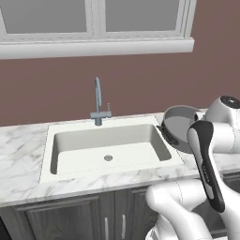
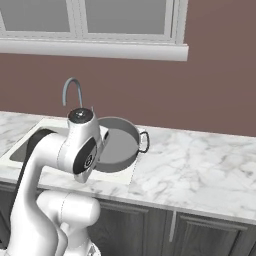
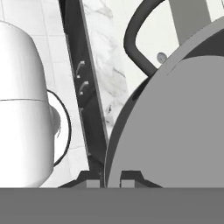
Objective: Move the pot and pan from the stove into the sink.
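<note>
The wide, shallow grey metal pot with two small loop handles point(image 1: 180, 125) is up in the air, held roughly level, just above the right edge of the pale off-white sink sunk in the marble counter point(image 1: 70, 166); in the right base view the pot point(image 2: 117, 145) hangs over the sink's near right corner, with one dark loop handle sticking out over the white marble counter point(image 2: 200, 160); the tall curved chrome faucet point(image 1: 98, 101) stands at the back of the sink, well apart from the pot.

In the hand view the tool point(image 3: 111, 177) has its two dark tips pressed close together on the thin wall of the pot point(image 3: 175, 131), so it is clamped on the pot's rim; one loop handle curves across the top of that view.

The sink looks bare inside, with just the little round drain point(image 1: 108, 158) at the bottom; so I think no part of the job is fully done yet; the pot is nearly there and needs to go down into the sink and be let go; the pan is then left to fetch from the stove.
</note>
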You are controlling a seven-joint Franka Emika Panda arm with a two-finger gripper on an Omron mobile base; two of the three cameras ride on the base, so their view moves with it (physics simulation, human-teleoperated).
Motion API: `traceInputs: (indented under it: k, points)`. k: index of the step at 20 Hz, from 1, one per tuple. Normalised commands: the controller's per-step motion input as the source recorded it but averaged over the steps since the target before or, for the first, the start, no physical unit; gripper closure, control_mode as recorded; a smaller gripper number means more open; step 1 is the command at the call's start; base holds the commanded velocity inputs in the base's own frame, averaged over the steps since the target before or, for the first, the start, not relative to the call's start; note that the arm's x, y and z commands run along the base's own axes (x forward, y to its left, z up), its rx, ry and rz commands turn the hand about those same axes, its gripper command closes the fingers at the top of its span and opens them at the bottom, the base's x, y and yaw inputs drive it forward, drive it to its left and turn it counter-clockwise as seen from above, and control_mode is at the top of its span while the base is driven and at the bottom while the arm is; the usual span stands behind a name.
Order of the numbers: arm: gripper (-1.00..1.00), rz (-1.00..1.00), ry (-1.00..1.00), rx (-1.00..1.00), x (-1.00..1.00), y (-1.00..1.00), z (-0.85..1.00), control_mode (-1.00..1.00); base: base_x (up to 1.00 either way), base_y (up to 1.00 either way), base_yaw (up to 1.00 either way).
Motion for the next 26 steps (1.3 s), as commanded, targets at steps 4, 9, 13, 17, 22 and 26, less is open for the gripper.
traceInputs:
  k: [4, 9, 13, 17, 22, 26]
  points:
    - [1.0, -0.01, 0.0, 0.0, 0.15, 0.12, -0.01, -1.0, 0.0, 0.0, 0.0]
    - [1.0, -0.08, 0.0, 0.0, 0.64, 0.53, -0.1, -1.0, 0.0, 0.0, 0.0]
    - [1.0, -0.09, -0.01, -0.04, 0.43, 0.43, -0.08, -1.0, 0.0, 0.0, 0.0]
    - [1.0, -0.01, 0.0, -0.01, 0.03, 0.05, -0.02, -1.0, 0.0, 0.0, 0.0]
    - [1.0, 0.04, 0.01, 0.0, 0.01, 0.0, -0.14, -1.0, 0.0, 0.0, 0.0]
    - [1.0, 0.17, 0.02, 0.0, 0.0, 0.0, -0.28, -1.0, 0.0, 0.0, 0.0]
